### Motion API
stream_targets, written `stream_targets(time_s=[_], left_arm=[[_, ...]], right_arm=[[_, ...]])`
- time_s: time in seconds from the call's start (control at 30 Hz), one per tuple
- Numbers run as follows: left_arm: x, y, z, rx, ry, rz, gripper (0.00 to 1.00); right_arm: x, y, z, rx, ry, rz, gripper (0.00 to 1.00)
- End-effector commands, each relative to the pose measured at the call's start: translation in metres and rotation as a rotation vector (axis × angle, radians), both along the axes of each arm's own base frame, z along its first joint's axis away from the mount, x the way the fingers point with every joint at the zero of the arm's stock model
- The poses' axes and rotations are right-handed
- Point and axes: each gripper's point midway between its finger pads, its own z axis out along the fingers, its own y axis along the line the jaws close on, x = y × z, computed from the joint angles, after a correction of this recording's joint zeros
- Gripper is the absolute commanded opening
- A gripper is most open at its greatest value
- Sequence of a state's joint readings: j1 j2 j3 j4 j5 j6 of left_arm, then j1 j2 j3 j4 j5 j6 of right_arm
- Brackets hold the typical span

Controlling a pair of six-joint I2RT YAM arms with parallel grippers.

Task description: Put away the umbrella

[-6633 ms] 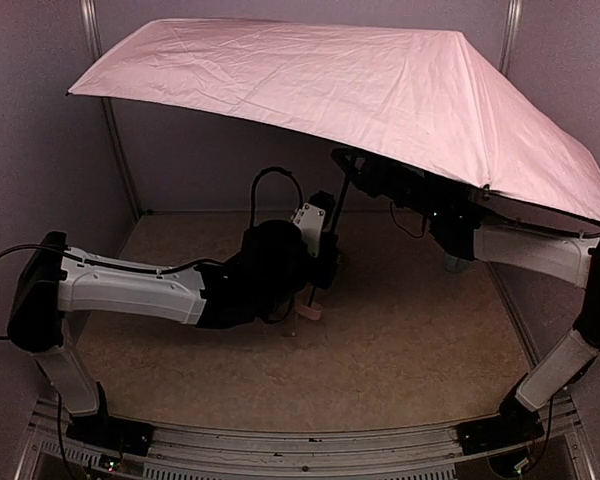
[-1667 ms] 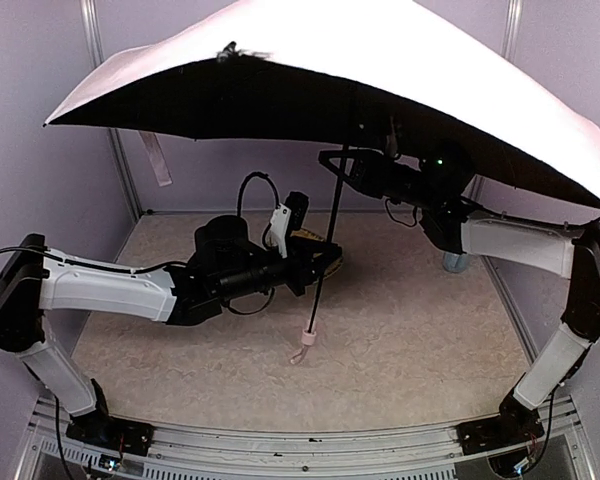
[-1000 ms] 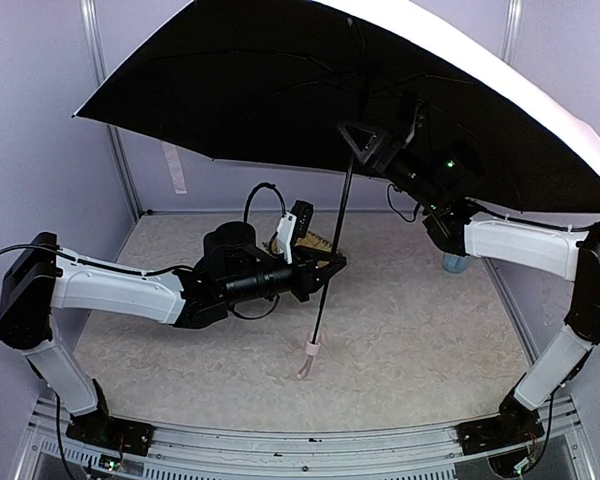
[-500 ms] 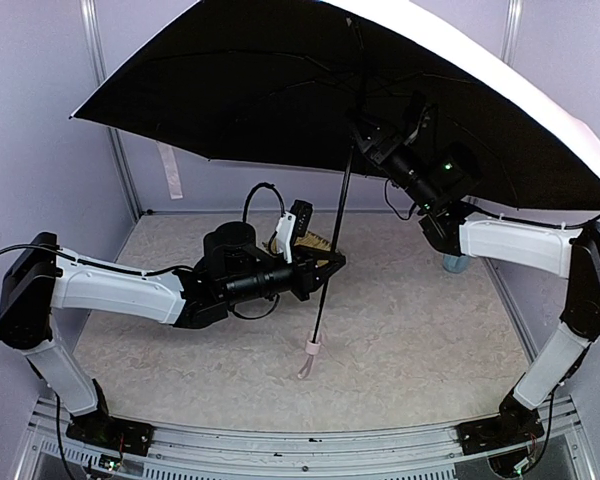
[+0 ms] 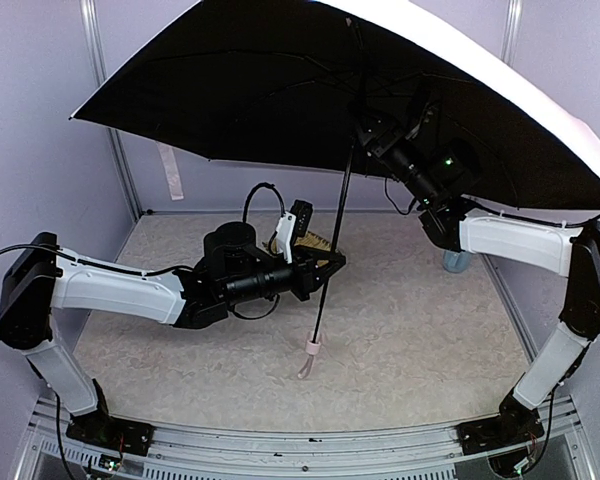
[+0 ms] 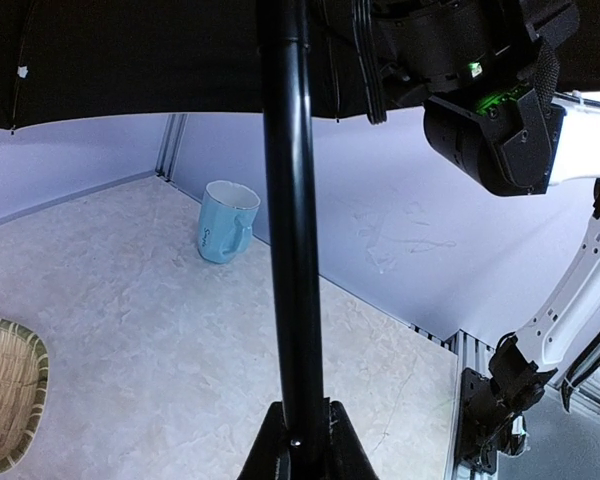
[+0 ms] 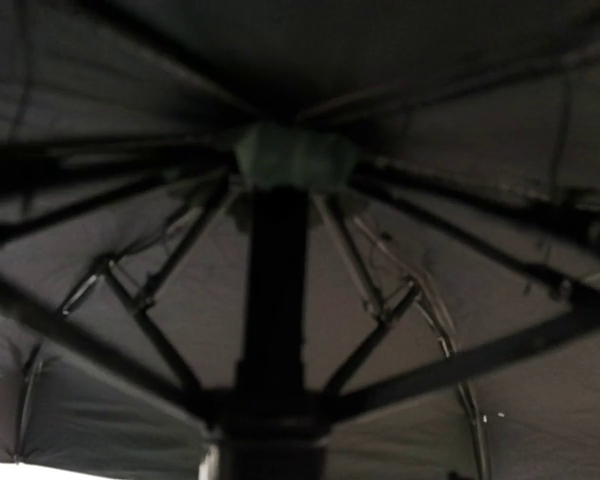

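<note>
Black underside of the open umbrella [image 5: 270, 90] raised above the table [image 5: 420, 330], left gripper [image 5: 326, 266] clamped tight on its thin shaft [image 6: 292, 230], right gripper [image 5: 368, 128] high beneath the fabric beside that shaft, its opening impossible to tell.

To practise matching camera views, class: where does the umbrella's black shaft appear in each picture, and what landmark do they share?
Top external: the shaft slants down the centre, through the left hand.
Left wrist: the shaft rises thick and upright mid-frame.
Right wrist: the shaft runs up the middle to the rib hub.
Shared landmark: the canopy's black underside.
</note>
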State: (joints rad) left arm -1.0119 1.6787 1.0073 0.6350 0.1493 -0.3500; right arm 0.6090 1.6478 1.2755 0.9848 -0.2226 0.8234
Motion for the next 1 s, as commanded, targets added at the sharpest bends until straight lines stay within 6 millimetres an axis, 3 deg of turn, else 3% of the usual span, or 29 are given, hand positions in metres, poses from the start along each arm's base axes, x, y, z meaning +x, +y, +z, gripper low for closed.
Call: stream_targets(time_s=[0.0, 0.1, 0.33, 0.63, 0.77, 0.8, 0.9, 0.97], left_arm=[[-0.003, -0.005, 0.033, -0.066, -0.101, -0.007, 0.0], [-0.003, -0.006, 0.033, -0.065, -0.103, -0.007, 0.0], [-0.004, -0.007, 0.033, -0.062, -0.107, -0.011, 0.0], [-0.005, -0.006, 0.033, -0.06, -0.109, -0.01, 0.0], [-0.005, -0.006, 0.033, -0.06, -0.108, -0.008, 0.0], [-0.005, -0.006, 0.033, -0.061, -0.108, -0.009, 0.0], [-0.005, -0.005, 0.034, -0.063, -0.11, -0.003, 0.0], [-0.004, -0.004, 0.035, -0.068, -0.112, 0.004, 0.0]], right_arm=[[0.007, -0.007, 0.011, 0.009, -0.016, -0.04, 0.61], [0.008, -0.008, 0.012, 0.011, -0.02, -0.038, 0.58], [0.009, -0.008, 0.011, 0.009, -0.016, -0.033, 0.42], [0.011, -0.012, 0.008, 0.017, 0.001, -0.027, 0.09], [0.013, -0.014, 0.004, 0.021, 0.01, -0.026, 0.02], [0.012, -0.014, 0.003, 0.022, 0.01, -0.024, 0.03], [0.013, -0.015, 0.001, 0.026, 0.023, -0.027, 0.32], [0.011, -0.019, 0.001, 0.041, 0.023, -0.032, 0.41]])
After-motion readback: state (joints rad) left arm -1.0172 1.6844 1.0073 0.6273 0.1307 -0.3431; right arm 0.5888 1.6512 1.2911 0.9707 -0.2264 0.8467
